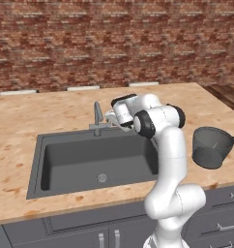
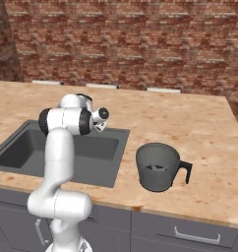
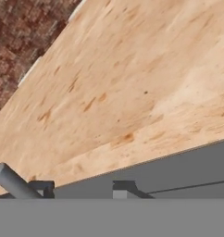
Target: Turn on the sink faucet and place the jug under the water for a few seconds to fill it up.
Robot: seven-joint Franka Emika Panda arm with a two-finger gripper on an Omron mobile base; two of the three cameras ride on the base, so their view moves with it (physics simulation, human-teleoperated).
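The sink faucet stands at the back rim of the dark sink, its spout curving over the basin. My gripper hovers just right of the faucet's base, at lever height. In the hand view the two fingertips stand apart, so the gripper is open and holds nothing. A grey metal rod of the faucet lies just outside the left tip. The jug stands upright on the counter right of the sink, handle pointing right, well apart from the hand. The water is out of view.
The wood-patterned counter ends at a brick wall with three white outlets along its foot. Grey cabinet drawers run below the front edge. My own arm hides the faucet in the right base view.
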